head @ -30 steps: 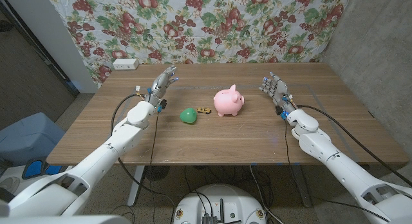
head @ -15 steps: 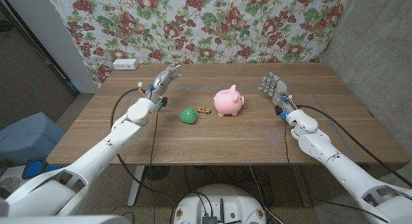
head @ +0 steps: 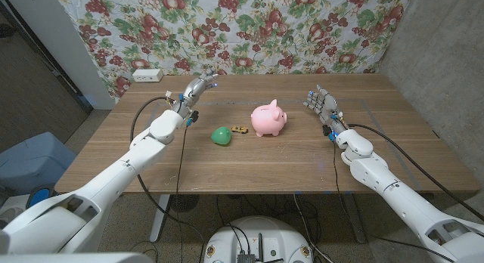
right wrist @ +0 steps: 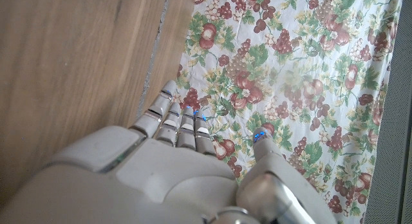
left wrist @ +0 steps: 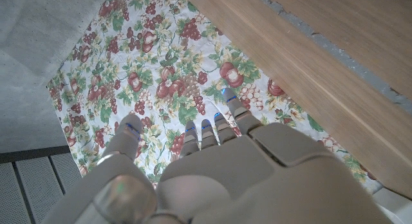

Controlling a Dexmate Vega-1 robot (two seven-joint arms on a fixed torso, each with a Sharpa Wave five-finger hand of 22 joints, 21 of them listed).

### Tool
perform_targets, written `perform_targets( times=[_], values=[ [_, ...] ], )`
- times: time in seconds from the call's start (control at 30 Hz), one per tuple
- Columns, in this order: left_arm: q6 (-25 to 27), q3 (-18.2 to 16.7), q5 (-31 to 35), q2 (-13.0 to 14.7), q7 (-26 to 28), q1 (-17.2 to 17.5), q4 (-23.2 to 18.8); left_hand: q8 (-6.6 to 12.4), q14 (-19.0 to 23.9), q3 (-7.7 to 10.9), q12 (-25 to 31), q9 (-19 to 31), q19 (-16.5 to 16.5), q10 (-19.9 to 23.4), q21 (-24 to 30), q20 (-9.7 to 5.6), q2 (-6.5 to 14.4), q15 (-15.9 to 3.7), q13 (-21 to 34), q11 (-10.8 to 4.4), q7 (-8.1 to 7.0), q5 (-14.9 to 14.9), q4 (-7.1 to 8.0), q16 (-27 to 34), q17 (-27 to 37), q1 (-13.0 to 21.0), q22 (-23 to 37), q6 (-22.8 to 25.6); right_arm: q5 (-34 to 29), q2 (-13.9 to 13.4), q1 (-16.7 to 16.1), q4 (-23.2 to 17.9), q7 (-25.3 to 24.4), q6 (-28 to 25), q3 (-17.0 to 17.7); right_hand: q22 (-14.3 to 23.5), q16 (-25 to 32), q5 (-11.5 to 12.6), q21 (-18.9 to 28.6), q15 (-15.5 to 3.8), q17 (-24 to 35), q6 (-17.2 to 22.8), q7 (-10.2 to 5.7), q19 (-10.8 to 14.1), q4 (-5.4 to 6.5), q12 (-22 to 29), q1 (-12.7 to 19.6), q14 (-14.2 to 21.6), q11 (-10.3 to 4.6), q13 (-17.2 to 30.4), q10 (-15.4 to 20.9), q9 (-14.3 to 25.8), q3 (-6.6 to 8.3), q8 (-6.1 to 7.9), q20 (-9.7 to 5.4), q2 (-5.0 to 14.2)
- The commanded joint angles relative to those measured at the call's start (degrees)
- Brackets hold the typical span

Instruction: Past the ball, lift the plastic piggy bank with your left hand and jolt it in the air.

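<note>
The pink plastic piggy bank (head: 269, 119) stands upright near the middle of the wooden table (head: 249, 161), snout toward the robot's right. At its 9 o'clock lies the green ball (head: 221, 136), apart from it, and between the two, just beside the bank, sits a small yellow toy (head: 240, 129) car.

The left hand (head: 193, 91) hovers toward the far left part of the table, at about 10 o'clock from the ball and well apart from the piggy bank; its fingers (left wrist: 201, 132) are spread and extended, grasping nothing. In the left wrist view the fingers reach toward the fruit-patterned cloth (head: 242, 29) hanging behind the table.

The right hand (head: 321, 104) is raised at 3 o'clock of the piggy bank, well apart from it, palm upright, its fingers (right wrist: 172, 125) straight and close together, released and holding nothing.

A white power strip (head: 147, 75) sits at the table's far left corner, at 10 o'clock from the left hand
</note>
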Motion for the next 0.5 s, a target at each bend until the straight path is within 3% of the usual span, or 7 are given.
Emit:
perform_targets(
  times=[0.03, 0.5],
  values=[
    [-1.04, 1.3, 3.45, 0.74, -1.86, -2.1, -0.42, 0.12, -0.22, 0.21, 0.37, 0.29, 0.15, 0.3, -0.18, -0.52, -0.28, -0.44, 0.17, -0.28, -0.05, -0.13, -0.23, -0.19, 0.22, 0.37, 0.15, 0.67, -0.09, 0.29, 0.14, 0.41, 0.11, 0.47, -0.1, 0.16, 0.47, 0.37, -0.22, 0.07, -0.03, 0.71, 0.0, 0.52, -0.41, 0.39, -0.07, 0.65, -0.21, 0.18, 0.45, 0.29, 0.23, 0.18, 0.2, 0.24],
    [-2.37, 2.7, 6.72, 1.28, -4.06, -4.24, -0.87, -0.03, -0.18, 0.09, 0.27, 0.3, 0.45, 0.55, -0.46, -0.78, -0.46, -0.77, 0.18, -0.53, -0.04, -0.14, -0.24, -0.24, 0.22, 0.56, 0.16, 0.8, 0.33, 0.44, -0.21, 0.43, 0.12, 0.82, 0.18, 0.17, 0.48, 0.37, -0.56, 0.12, -0.1, 0.71, 0.06, 0.65, -0.45, 0.35, -0.11, 0.61, -0.22, 0.17, 0.43, 0.29, 0.21, 0.13, 0.28, 0.26]
  ],
)
